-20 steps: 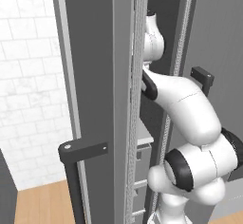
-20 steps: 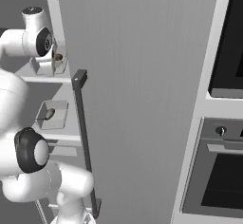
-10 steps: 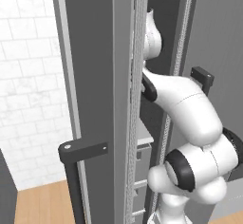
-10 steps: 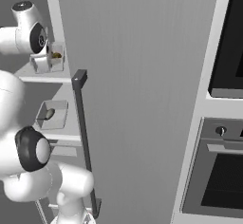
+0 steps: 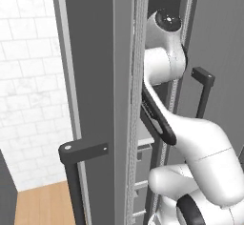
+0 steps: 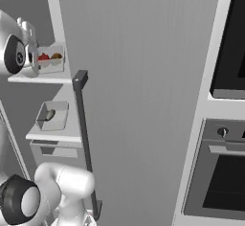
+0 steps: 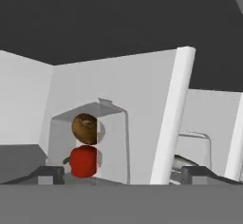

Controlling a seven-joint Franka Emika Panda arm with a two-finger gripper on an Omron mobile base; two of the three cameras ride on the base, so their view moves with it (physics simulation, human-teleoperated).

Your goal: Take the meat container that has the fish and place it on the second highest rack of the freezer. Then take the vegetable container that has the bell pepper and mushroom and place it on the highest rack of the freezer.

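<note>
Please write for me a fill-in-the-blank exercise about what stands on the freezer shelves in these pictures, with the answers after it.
1. The vegetable container stands on the shelf ______ the one that carries the meat container.
2. Inside the vegetable container, the bell pepper is ______ in colour.
3. In the hand view, the mushroom appears directly ______ the bell pepper.
4. In the right base view, the long black bar handle of the freezer runs ______.

Missing words: above; red; above; vertically

A black-fronted oven (image 6: 225, 177) beside the freezer.
</note>
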